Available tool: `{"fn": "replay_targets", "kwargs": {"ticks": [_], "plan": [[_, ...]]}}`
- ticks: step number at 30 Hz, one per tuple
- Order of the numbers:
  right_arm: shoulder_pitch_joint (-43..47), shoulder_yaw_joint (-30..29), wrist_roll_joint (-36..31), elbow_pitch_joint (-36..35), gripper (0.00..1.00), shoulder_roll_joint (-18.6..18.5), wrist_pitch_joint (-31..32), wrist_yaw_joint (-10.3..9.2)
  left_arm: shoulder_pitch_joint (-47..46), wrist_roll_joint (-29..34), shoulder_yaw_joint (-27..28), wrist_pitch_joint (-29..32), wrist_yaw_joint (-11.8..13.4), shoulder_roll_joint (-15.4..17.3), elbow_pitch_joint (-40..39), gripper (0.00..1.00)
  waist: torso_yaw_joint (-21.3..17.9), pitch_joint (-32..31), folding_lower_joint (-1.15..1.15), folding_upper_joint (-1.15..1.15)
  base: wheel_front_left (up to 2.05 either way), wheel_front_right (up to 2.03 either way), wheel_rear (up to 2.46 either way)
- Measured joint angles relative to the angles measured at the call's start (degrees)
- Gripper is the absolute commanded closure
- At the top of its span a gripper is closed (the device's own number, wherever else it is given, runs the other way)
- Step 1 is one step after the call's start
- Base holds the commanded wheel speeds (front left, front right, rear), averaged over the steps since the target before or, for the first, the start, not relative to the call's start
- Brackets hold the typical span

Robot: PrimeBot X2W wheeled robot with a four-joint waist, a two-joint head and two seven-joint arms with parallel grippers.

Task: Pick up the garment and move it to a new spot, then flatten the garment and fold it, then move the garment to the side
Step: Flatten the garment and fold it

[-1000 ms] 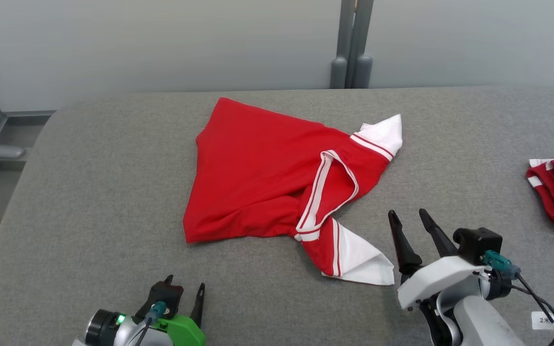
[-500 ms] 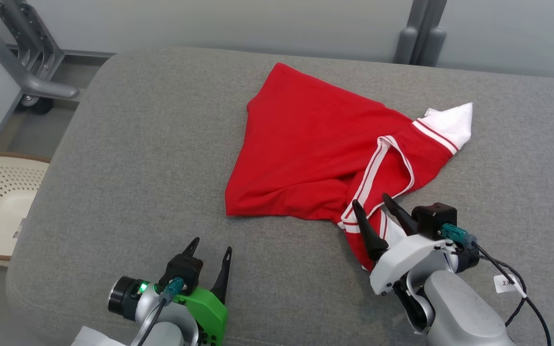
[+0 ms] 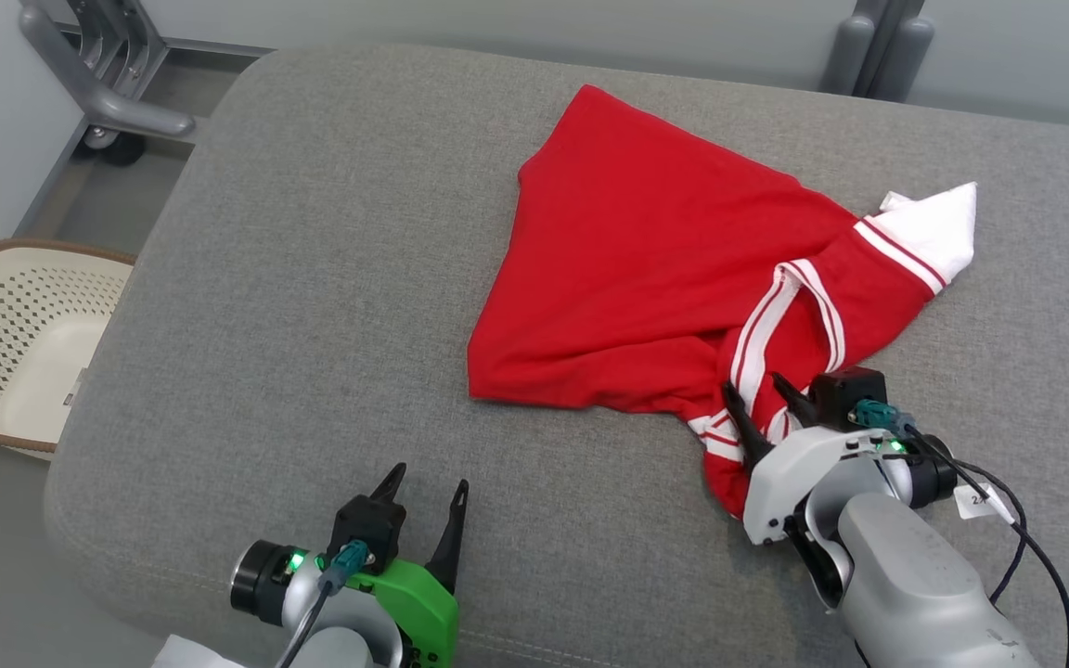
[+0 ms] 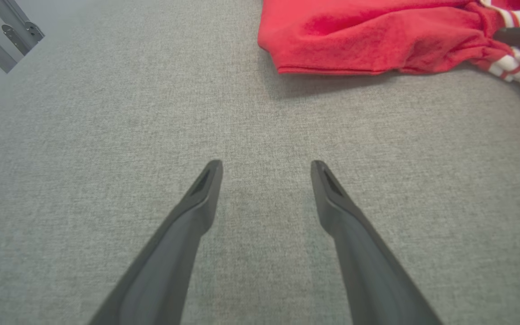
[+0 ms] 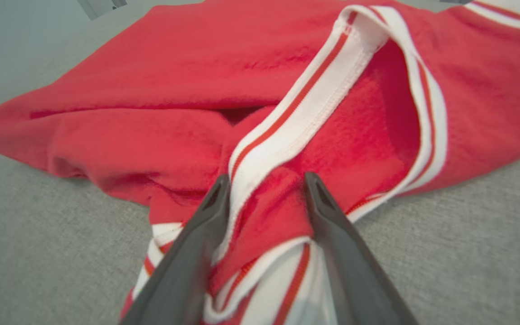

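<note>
Now right gripper (image 3: 754, 385) moved onto red garment (image 3: 646, 269), jaws apart astride collar (image 5: 296, 104), maybe touching, left gripper (image 3: 431, 477) apart.

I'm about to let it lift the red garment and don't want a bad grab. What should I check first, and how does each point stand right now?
1. Right gripper on the garment: ok, it straddles a fold beside the striped neckband.
2. Grip closed on cloth: not ok, the jaws stand apart.
3. Left gripper clear of the cloth: ok, open over bare grey cushion.
4. Garment lying flat: not ok, it is crumpled.
5. Number of layers between the jaws: cannot tell.
</note>
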Motion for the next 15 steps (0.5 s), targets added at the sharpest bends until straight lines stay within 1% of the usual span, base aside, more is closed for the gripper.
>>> {"fn": "replay_targets", "kwargs": {"ticks": [1,3,5,8,10,13,14,15], "plan": [[-0.3,0.0,0.1,0.6,1.00,0.0,0.0,0.00,0.0,-0.4,-0.2,0.0,0.2,0.0,0.0,0.00,0.1,0.0,0.00,0.00,0.00,0.00,0.00],[-0.9,-0.4,0.5,1.3,1.00,0.0,0.0,0.00,0.0,-0.9,-0.6,0.0,0.5,0.0,0.0,0.00,0.1,0.0,0.00,0.00,0.00,0.00,0.00],[-1.4,-2.0,0.9,1.1,1.00,0.1,-0.1,0.01,0.0,-1.3,-0.8,0.0,0.7,0.0,-0.1,0.00,-0.1,0.1,0.00,0.00,0.00,0.00,0.00],[-1.6,-7.6,0.1,-1.0,1.00,-0.2,-0.2,0.02,0.1,-1.8,-0.7,0.0,1.0,0.0,-0.7,0.00,-0.6,0.1,0.00,0.00,0.00,0.00,0.00],[-1.6,-11.2,-1.0,-3.1,1.00,-2.1,-0.3,0.02,0.1,-2.0,-0.7,0.0,1.0,0.0,-1.0,0.00,-1.1,0.2,0.00,0.00,0.00,0.00,0.00],[-1.0,-16.2,-3.0,-3.4,1.00,-5.6,-0.3,0.02,0.1,-2.3,-1.1,0.0,0.5,0.0,-1.3,0.00,-1.9,0.4,0.00,0.00,0.00,0.00,0.00],[-1.0,-17.7,-3.5,-3.3,0.98,-6.6,-0.3,0.02,0.0,-2.3,-1.3,0.0,0.5,0.0,-1.3,0.00,-2.2,0.4,0.00,0.00,0.00,0.00,0.00],[-1.1,-19.2,-4.7,-3.0,0.73,-7.8,-0.3,0.03,-0.1,-2.3,-1.6,0.0,0.4,0.0,-1.3,0.00,-2.4,0.5,0.00,0.00,0.00,0.00,0.00]]}}
